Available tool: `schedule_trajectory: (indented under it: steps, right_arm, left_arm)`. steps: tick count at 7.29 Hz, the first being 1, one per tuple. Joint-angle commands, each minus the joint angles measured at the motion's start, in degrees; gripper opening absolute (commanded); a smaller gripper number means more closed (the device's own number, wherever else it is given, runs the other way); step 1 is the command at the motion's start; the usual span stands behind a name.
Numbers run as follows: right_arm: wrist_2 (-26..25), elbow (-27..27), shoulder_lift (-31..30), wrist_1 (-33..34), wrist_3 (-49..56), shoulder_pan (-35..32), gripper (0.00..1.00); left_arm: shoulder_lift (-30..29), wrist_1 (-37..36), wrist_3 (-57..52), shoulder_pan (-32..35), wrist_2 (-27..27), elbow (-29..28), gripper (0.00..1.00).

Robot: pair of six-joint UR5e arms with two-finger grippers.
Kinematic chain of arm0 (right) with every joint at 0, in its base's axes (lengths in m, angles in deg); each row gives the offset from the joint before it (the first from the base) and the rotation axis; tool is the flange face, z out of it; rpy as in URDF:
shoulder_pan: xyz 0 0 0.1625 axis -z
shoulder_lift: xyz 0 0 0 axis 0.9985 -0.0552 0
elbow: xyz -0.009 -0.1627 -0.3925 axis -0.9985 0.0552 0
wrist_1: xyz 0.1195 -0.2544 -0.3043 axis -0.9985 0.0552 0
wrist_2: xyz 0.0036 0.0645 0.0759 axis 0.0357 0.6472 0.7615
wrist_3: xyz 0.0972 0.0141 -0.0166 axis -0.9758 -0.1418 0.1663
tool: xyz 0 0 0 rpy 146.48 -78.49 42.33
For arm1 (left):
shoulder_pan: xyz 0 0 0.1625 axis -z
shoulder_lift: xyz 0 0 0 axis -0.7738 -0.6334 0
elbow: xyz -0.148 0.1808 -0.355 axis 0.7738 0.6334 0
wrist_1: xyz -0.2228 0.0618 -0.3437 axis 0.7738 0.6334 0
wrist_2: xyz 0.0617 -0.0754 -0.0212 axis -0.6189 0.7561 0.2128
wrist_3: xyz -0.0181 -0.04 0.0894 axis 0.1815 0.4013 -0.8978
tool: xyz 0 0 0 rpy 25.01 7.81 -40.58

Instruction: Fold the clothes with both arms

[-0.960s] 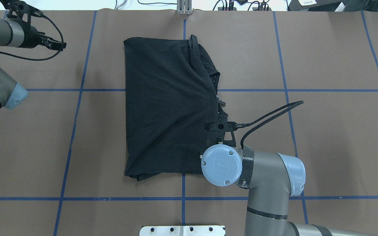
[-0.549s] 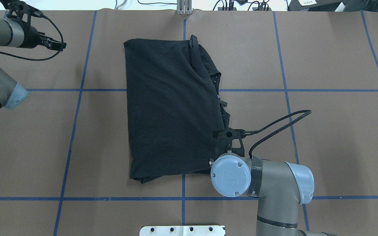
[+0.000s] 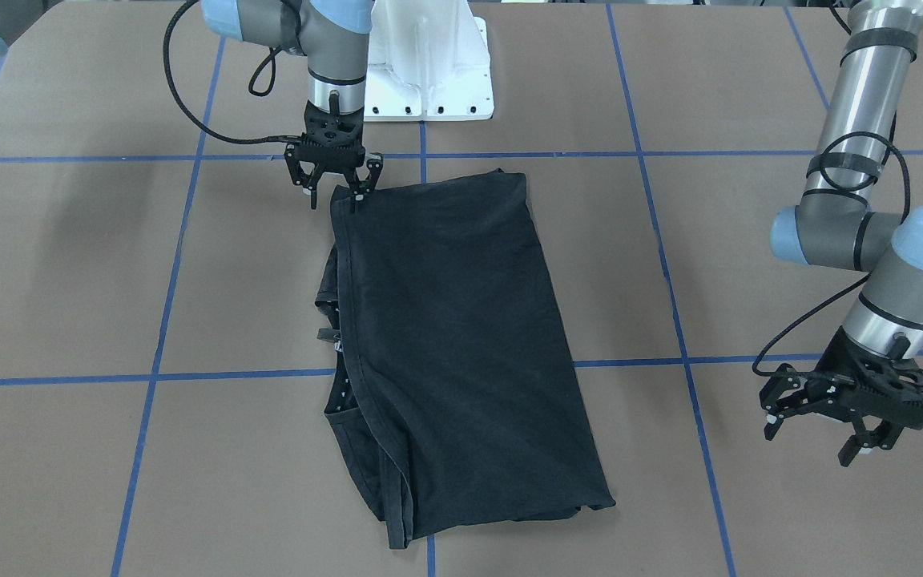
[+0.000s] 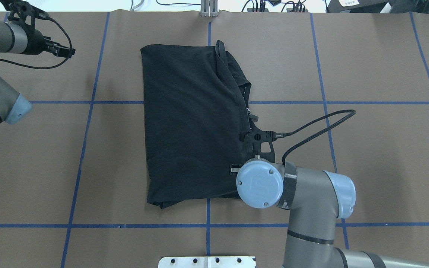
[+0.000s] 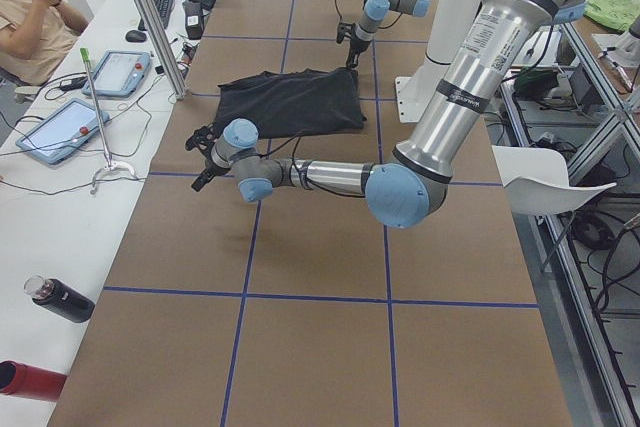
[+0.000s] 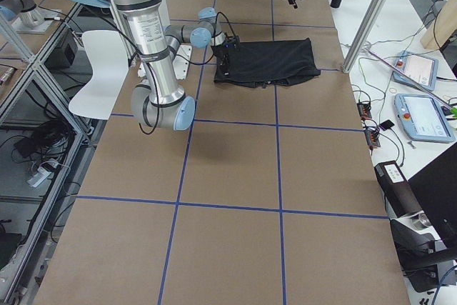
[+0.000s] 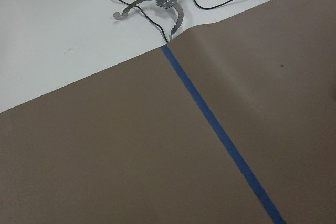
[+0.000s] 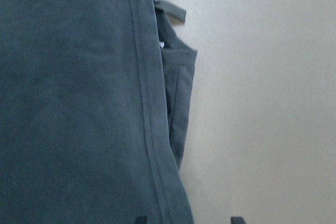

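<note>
The clothes are one black garment folded into a long rectangle in the middle of the brown table. A hem and some loose layers stick out along the side towards my right arm. My right gripper stands open and points down over the fold's near corner, one fingertip at the hem. In the right wrist view its two tips straddle the hem edge. My left gripper hangs open above bare table far off to the other side, holding nothing.
Blue tape lines divide the brown table cover. The white pedestal base sits at the robot's edge. A metal clamp and cables lie past the far edge. A person sits at a side table with tablets.
My right arm drew back towards the robot and to the right, and the cloth's near edge shifted slightly right with it. The arm then moved forward again. The left arm stayed still.
</note>
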Motion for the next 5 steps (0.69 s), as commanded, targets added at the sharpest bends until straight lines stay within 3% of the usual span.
schedule_trajectory:
  steps: [1,2,4,5]
  right_arm:
    - [4.66,4.08,6.50,-0.05,6.63,-9.00,1.00]
    - [6.09,11.25,12.63,-2.32,7.78,-12.00,1.00]
    - [8.55,27.07,17.95,-15.19,10.41,-16.66,1.00]
    - [9.43,33.75,21.45,-17.69,11.91,-18.86,1.00]
  left_arm:
    - [0.00,0.00,0.07,0.00,0.00,0.01,1.00]
    - [0.00,0.00,0.94,0.00,0.00,0.10,1.00]
    - [0.00,0.00,3.23,-0.08,0.00,0.28,1.00]
    - [0.00,0.00,3.32,0.00,0.00,0.28,1.00]
